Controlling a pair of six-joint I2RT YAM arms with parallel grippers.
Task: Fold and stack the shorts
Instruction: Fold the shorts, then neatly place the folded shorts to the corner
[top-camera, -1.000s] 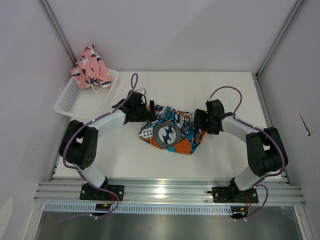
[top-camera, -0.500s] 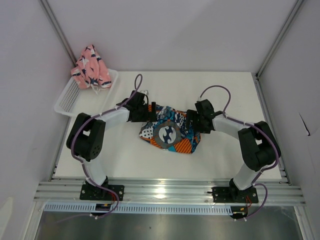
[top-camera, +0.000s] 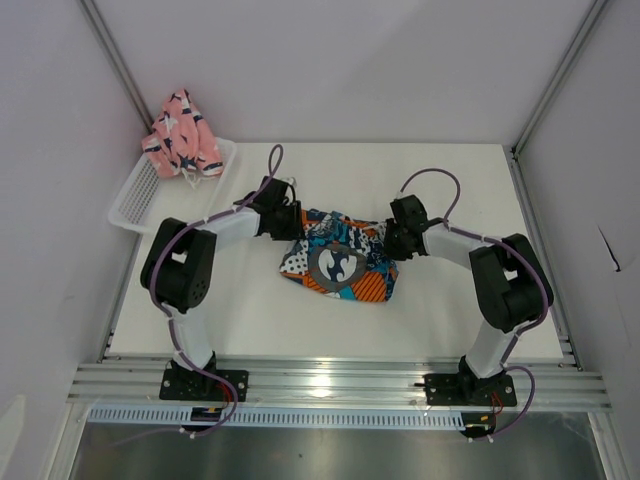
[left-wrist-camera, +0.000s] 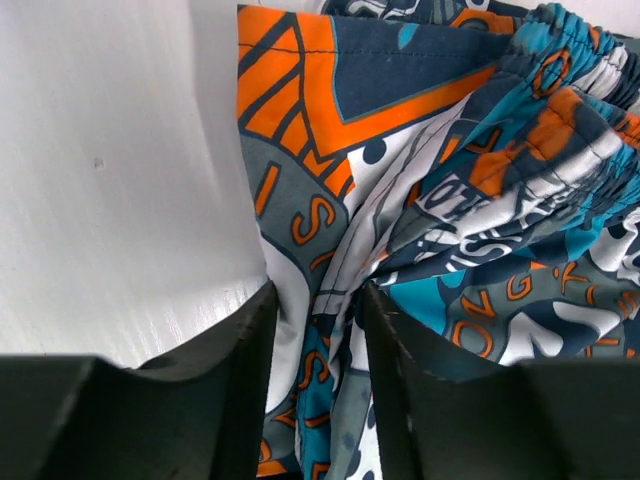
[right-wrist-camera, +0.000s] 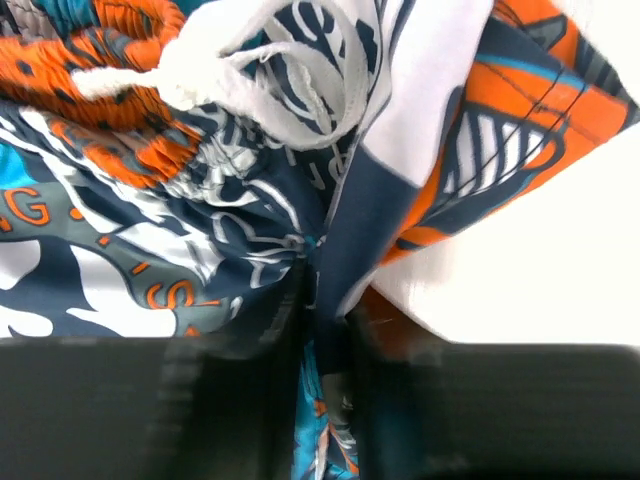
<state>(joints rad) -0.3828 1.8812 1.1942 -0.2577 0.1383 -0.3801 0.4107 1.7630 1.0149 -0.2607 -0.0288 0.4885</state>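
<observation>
The printed shorts (top-camera: 340, 262), blue, orange, white and grey with a round logo, lie crumpled in the middle of the table. My left gripper (top-camera: 296, 222) is at their upper left edge, my right gripper (top-camera: 388, 240) at their upper right edge. In the left wrist view the left gripper (left-wrist-camera: 318, 300) is shut on a gathered fold of the printed shorts (left-wrist-camera: 460, 180). In the right wrist view the right gripper (right-wrist-camera: 325, 300) pinches a thin fold of the printed shorts (right-wrist-camera: 150, 230) below their white drawstring (right-wrist-camera: 260, 70). The pink shorts (top-camera: 180, 135) lie bunched over the basket's far end.
A white mesh basket (top-camera: 140, 200) stands at the table's far left corner, just left of my left arm. Grey walls and metal posts close in the table on three sides. The arm bases sit on a rail at the near edge.
Both arms have reached inward onto the top edge of the printed shorts. Both grippers went from open to closed on the cloth, which has bunched in a little.
</observation>
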